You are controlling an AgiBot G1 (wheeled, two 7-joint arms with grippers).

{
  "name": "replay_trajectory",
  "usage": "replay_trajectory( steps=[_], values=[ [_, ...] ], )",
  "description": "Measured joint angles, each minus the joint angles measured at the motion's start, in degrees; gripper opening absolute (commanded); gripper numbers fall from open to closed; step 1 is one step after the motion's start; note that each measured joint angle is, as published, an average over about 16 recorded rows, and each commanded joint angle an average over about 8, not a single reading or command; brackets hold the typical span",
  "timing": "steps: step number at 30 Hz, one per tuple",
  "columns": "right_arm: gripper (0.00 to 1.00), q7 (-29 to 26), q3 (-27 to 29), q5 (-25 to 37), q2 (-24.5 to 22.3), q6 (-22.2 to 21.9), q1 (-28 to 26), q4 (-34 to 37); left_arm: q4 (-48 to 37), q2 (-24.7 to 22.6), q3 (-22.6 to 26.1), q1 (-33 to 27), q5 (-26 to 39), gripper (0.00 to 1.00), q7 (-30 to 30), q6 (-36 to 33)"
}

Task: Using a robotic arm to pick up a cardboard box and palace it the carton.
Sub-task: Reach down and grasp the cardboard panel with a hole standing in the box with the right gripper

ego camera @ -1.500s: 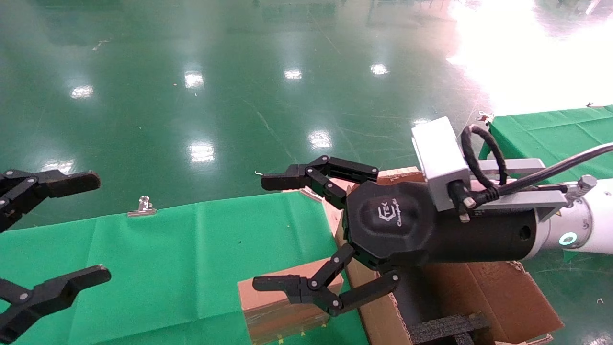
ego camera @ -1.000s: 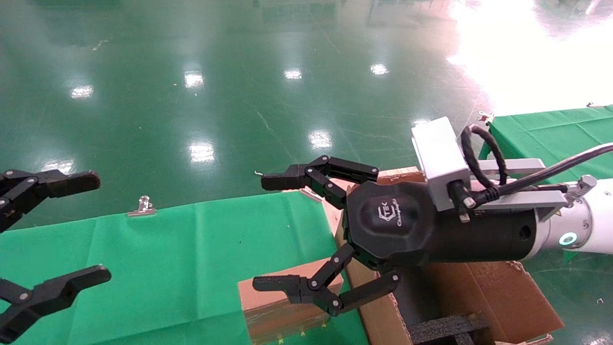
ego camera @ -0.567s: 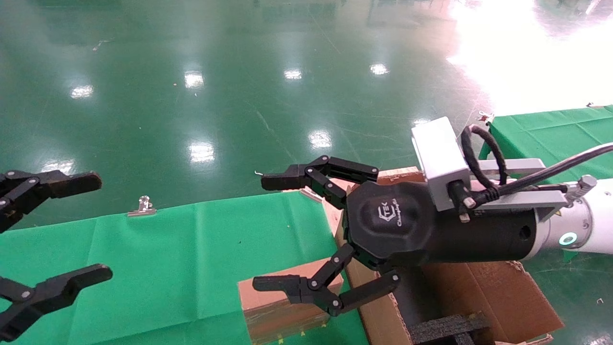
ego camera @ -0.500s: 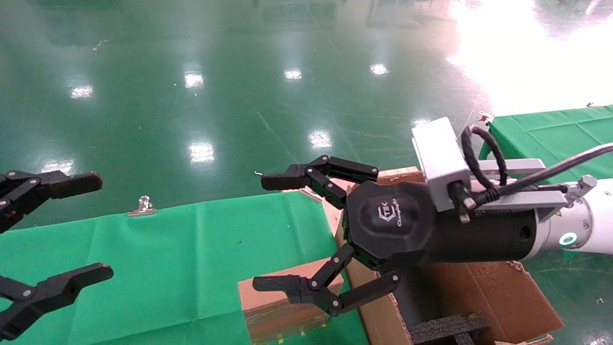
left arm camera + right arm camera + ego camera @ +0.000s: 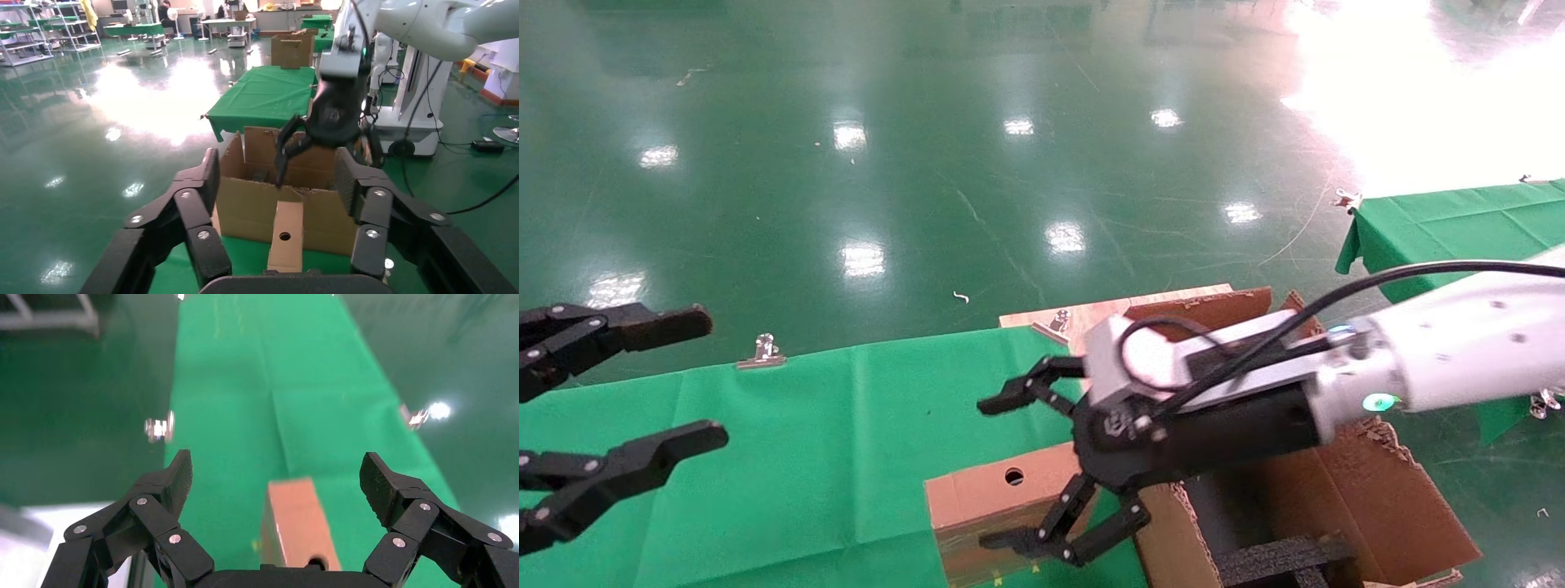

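Over one cardboard box [image 5: 1001,490] beside one carton [image 5: 1369,498], right gripper [image 5: 1001,474] gapes; left gripper [image 5: 674,384] spread.

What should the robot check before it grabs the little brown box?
1. Right gripper open: ok, fingers spread wide.
2. Gripper over the cardboard box: ok, the box shows between its fingers in the right wrist view.
3. Fingers touching the box: cannot tell.
4. Box top free: ok, nothing lies on it.
5. Carton open: ok, flaps out, foam bars inside.
6. Left gripper out of the way: ok, open, far off to the left.
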State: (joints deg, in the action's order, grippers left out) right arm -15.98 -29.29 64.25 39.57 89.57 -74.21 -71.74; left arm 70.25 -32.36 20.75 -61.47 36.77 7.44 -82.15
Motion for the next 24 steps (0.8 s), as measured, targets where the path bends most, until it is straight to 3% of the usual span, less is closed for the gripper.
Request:
replay_trajectory(
  steps=[21,22,24],
  values=[
    [1.0,-0.6,-20.5,23.3,12.0,0.6,-15.8,2.2,0.0,0.0,0.0,0.0,0.0,0.0,0.0,0.0],
    [1.0,-0.5,-21.3,24.0,12.5,0.6,-16.3,2.3,0.0,0.0,0.0,0.0,0.0,0.05,0.0,0.0],
    [1.0,-0.2,-22.9,25.3,13.6,0.5,-17.3,2.6,0.0,0.0,0.0,0.0,0.0,0.3,0.0,0.0]
  ],
)
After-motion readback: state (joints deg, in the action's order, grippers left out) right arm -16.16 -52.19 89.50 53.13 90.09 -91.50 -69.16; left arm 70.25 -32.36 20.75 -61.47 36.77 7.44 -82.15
